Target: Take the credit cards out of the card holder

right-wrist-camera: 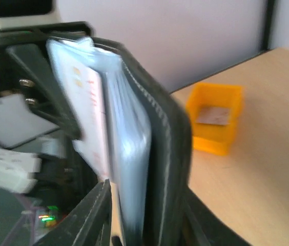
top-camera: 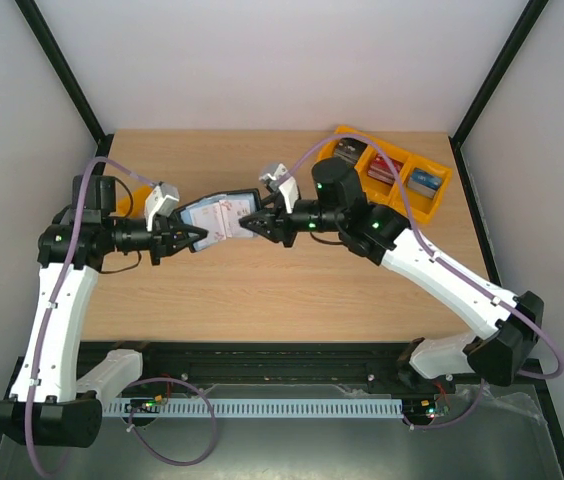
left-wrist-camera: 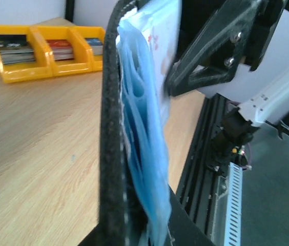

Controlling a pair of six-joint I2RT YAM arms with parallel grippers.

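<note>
The black card holder (top-camera: 220, 217) hangs open above the table's middle, held by my left gripper. A pale credit card (top-camera: 230, 213) with red marks shows on its open face. My left gripper (top-camera: 196, 240) is shut on the holder's left end. My right gripper (top-camera: 250, 225) is opening around its right end. In the left wrist view the black cover (left-wrist-camera: 111, 133), the blue clear pockets (left-wrist-camera: 142, 133) and a card (left-wrist-camera: 161, 41) run up from my gripper (left-wrist-camera: 139, 228). In the right wrist view the cover (right-wrist-camera: 167, 154) and pockets (right-wrist-camera: 129, 169) sit between my fingers (right-wrist-camera: 96, 215), with a card (right-wrist-camera: 88, 102) beside them.
A yellow three-bin tray (top-camera: 392, 168) with stacks of dark, red and blue cards stands at the back right; it also shows in the left wrist view (left-wrist-camera: 47, 56). A small yellow bin (top-camera: 138, 196) stands at the back left, also in the right wrist view (right-wrist-camera: 213, 123).
</note>
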